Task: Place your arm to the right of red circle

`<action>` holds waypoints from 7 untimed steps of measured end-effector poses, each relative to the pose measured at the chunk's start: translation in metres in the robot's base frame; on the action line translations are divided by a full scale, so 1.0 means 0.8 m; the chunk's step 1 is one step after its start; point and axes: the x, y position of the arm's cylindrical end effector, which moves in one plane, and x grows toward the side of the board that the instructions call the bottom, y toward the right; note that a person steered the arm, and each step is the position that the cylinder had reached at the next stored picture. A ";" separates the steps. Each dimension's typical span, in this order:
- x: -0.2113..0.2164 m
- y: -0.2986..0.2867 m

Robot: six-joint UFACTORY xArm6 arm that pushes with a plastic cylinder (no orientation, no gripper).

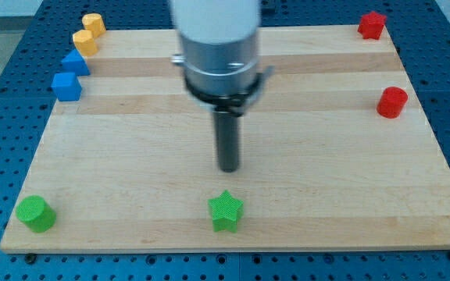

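Standing at the view's bottom was a green star (226,211), just above it my tip (228,168), bare and touching no block, and farther off at the view's right the red circle (392,102).

My tip (228,167) hovers mid-board just above the green star (226,211), well apart from the red circle (392,102) at the view's right.
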 end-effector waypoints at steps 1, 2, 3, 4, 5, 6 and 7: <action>0.000 0.088; 0.000 0.165; -0.003 0.217; -0.012 0.259; -0.033 0.291; -0.051 0.312; -0.062 0.315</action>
